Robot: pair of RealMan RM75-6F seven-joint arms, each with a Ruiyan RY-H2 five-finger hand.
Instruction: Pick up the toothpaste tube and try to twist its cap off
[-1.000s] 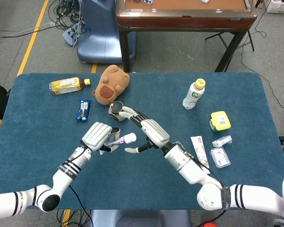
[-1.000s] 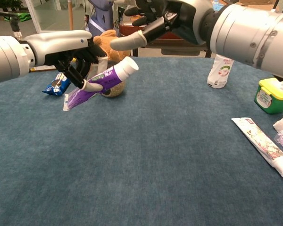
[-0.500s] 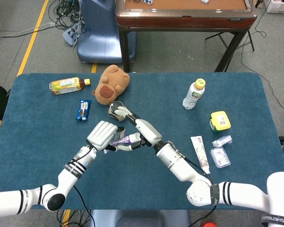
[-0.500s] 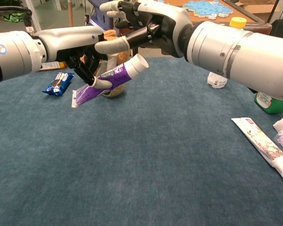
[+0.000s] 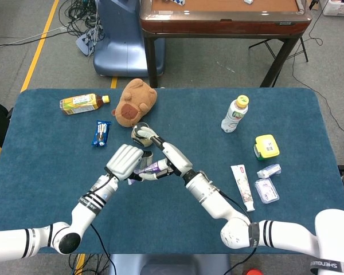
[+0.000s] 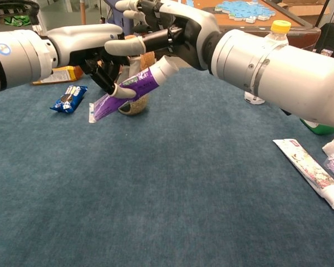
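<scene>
Two glossy white robot arms with black-striped wrists. The left hand (image 5: 124,162) and right hand (image 5: 173,158) have white backs, black joints and pale fingertips.

left hand (image 6: 103,69) grips toothpaste tube (image 6: 131,89) | right hand (image 6: 167,25) fingers over white cap (image 6: 166,68)

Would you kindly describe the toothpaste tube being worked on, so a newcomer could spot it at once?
On the blue table, look just below the brown plush toy, where the two hands meet. The left hand holds a purple toothpaste tube with a white cap, raised off the cloth; the other tube lies flat, white.
</scene>
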